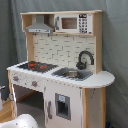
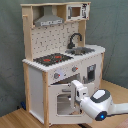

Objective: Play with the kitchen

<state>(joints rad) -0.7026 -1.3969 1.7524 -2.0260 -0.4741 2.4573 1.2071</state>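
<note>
Second exterior view gives me the best look: the kitchen [image 2: 62, 60] stands tall on a pale wooden floor [image 2: 15, 120] against a grey curtain [image 2: 112, 30], built of flat white panels framed in light wood. Its black stovetop [image 2: 52, 59] carries red rings, with a black arched faucet [image 2: 75, 39] over the sink [image 2: 82, 50] at about 2 o'clock from it. A grey angular hood [image 2: 48, 20] sits up top beside a small microwave panel [image 2: 76, 11], and the backsplash looks like dotted pegboard here, tiled brick in the first exterior view. My arm [image 2: 102, 104] comes in from 4 o'clock, a smooth white rounded casing with a blue light, wrist reaching toward the windowed oven door [image 2: 65, 100]. The gripper [image 2: 79, 92] is just off the door, in front of its handle; I cannot tell whether the jaws are spread or pressed together. In the first exterior view, a white rounded part of the arm [image 1: 22, 121] shows at 7 o'clock.
</note>
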